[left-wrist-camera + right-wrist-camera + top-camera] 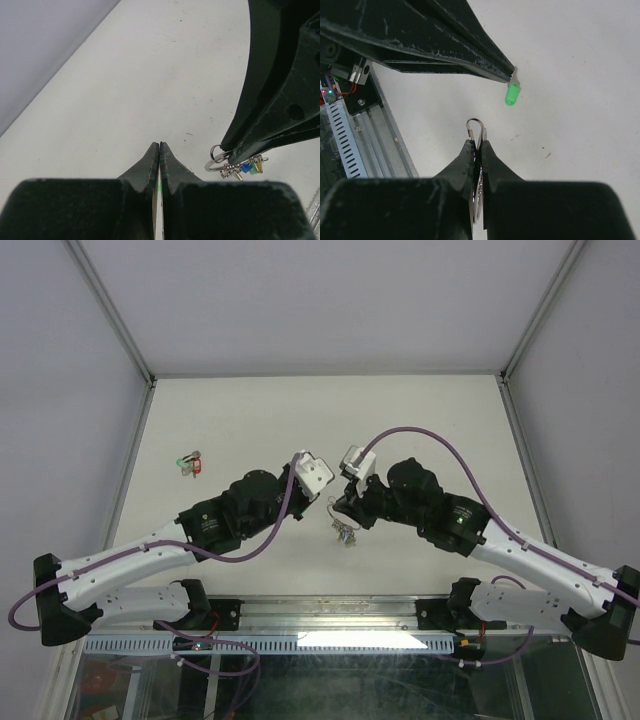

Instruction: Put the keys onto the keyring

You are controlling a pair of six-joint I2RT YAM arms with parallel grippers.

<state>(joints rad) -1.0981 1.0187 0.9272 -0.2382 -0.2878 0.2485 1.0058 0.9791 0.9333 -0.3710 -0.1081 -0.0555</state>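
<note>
My left gripper point(159, 145) is shut on a key with a green plastic head point(511, 93). In the right wrist view the head sticks out past the left fingertips point(506, 74); in the left wrist view only a green sliver shows between the jaws. My right gripper point(476, 142) is shut on the silver keyring point(476, 126), whose loop pokes out past the fingertips. In the left wrist view the keyring point(217, 159) hangs from the right fingers point(265, 140) with a blue tag point(246, 167) and a yellow-green tag point(257, 165). In the top view both grippers meet mid-table, left point(322, 502) and right point(343, 512), with the ring's keys point(347, 532) dangling.
A small cluster of keys with green and red bits point(190, 462) lies on the white table point(420, 420) at the left. Enclosure posts and walls bound the table. A metal rail point(330, 615) runs along the near edge between the arm bases.
</note>
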